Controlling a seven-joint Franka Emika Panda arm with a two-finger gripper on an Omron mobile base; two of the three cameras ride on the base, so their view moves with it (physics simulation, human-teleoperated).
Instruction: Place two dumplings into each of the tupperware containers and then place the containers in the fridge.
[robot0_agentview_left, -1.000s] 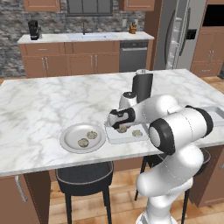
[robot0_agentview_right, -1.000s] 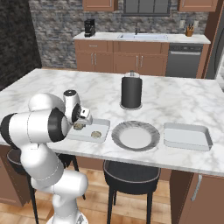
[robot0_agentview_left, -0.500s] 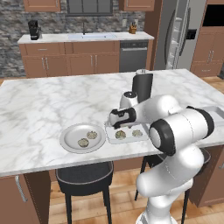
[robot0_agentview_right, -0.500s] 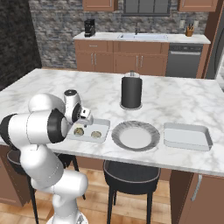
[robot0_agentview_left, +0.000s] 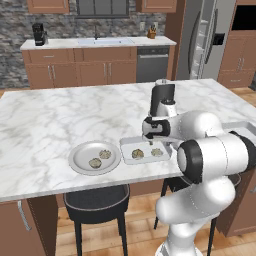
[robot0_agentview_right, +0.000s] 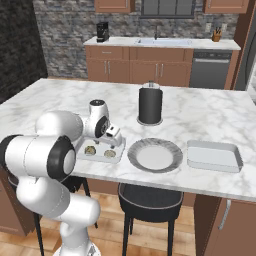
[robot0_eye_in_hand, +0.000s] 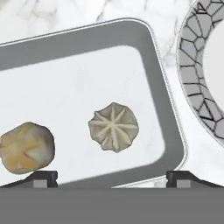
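Observation:
One tupperware container lies near the island's front edge and holds two dumplings. In the hand view they are a pale pleated dumpling and a tan dumpling. My gripper hovers just above this tray, open, with nothing between its fingertips. Two more dumplings rest on a round grey plate to its left. A second, empty container sits further right. The fridge stands at the back right.
A black canister stands on the marble island behind the tray. An empty patterned plate lies between the two containers. Dark stools stand under the counter's front edge.
The jaws have spread wider and the hand has lifted slightly off the container. The second dumpling now lies free in the tray.

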